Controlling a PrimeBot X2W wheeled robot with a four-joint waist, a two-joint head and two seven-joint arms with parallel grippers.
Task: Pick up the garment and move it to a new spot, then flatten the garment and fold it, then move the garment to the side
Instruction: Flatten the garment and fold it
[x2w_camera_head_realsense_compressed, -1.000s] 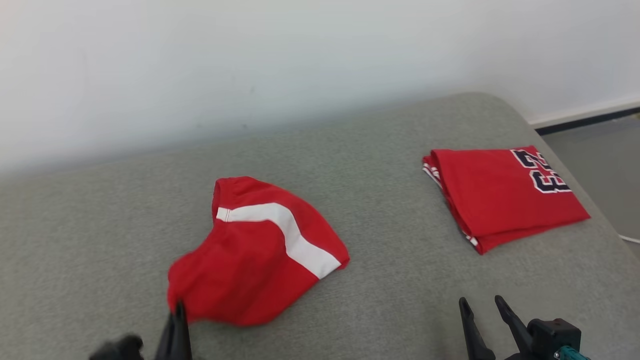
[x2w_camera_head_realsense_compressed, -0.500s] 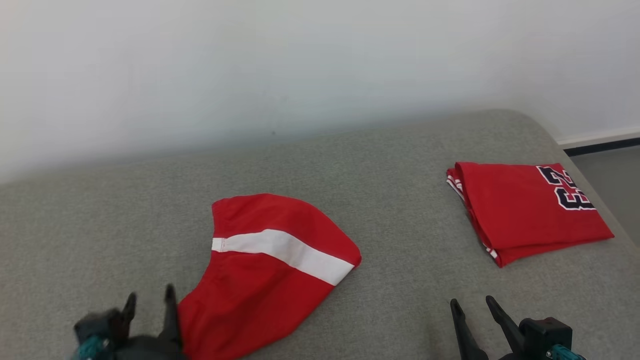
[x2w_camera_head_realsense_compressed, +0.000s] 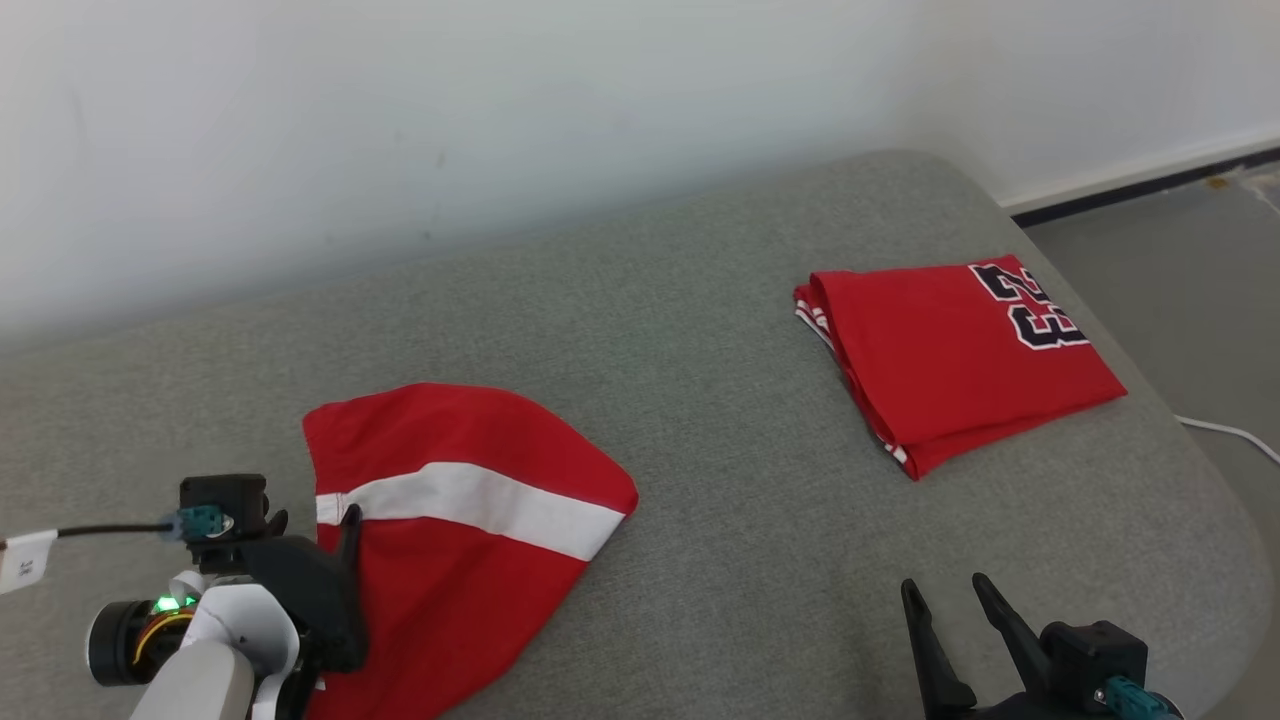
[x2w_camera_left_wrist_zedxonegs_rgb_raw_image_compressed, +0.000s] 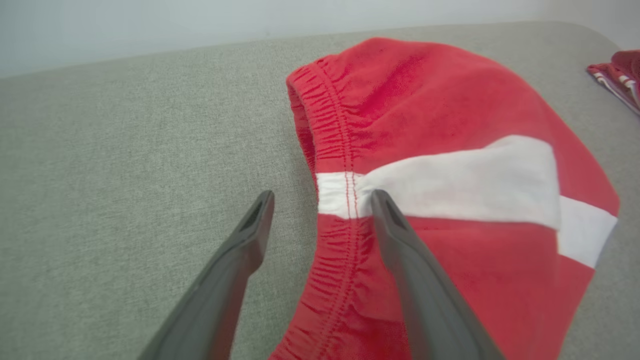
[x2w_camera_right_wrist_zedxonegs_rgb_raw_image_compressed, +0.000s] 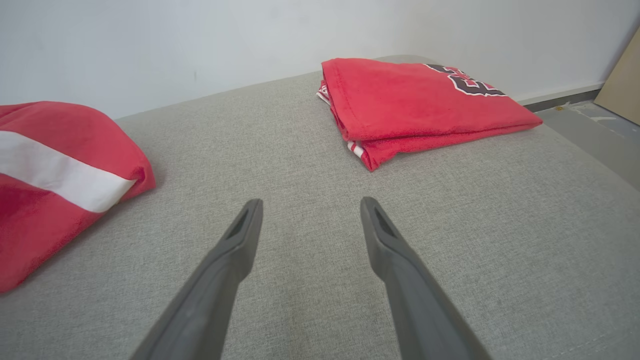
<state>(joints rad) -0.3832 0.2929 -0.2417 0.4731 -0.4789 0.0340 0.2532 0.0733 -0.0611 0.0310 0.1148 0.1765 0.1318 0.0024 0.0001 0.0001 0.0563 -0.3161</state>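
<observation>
The garment (x2w_camera_head_realsense_compressed: 450, 440) is a pair of red shorts with a white stripe, lying crumpled on the grey cushion (x2w_camera_head_realsense_compressed: 700, 330) at the front left. My left gripper (x2w_camera_head_realsense_compressed: 313, 520) stands open at its left edge. In the left wrist view the gripper (x2w_camera_left_wrist_zedxonegs_rgb_raw_image_compressed: 322, 200) straddles the elastic waistband, one finger over the cloth (x2w_camera_left_wrist_zedxonegs_rgb_raw_image_compressed: 425, 100) and the other over bare cushion, gripping nothing. My right gripper (x2w_camera_head_realsense_compressed: 945, 588) is open over bare cushion at the front right, well apart from the shorts. The right wrist view has the gripper (x2w_camera_right_wrist_zedxonegs_rgb_raw_image_compressed: 310, 204) empty, with the shorts (x2w_camera_right_wrist_zedxonegs_rgb_raw_image_compressed: 50, 125) at its left.
A folded red jersey (x2w_camera_head_realsense_compressed: 960, 350) with dark numbers lies at the cushion's far right, also seen as the jersey (x2w_camera_right_wrist_zedxonegs_rgb_raw_image_compressed: 410, 100) in the right wrist view. A white wall runs behind. Beyond the cushion's rounded right edge is floor (x2w_camera_head_realsense_compressed: 1180, 250) with a white cable (x2w_camera_head_realsense_compressed: 1230, 432).
My left gripper has opened and let go of the shorts, which now lie lower and flatter on the cushion. The head camera has shifted. The right gripper has stayed open.
</observation>
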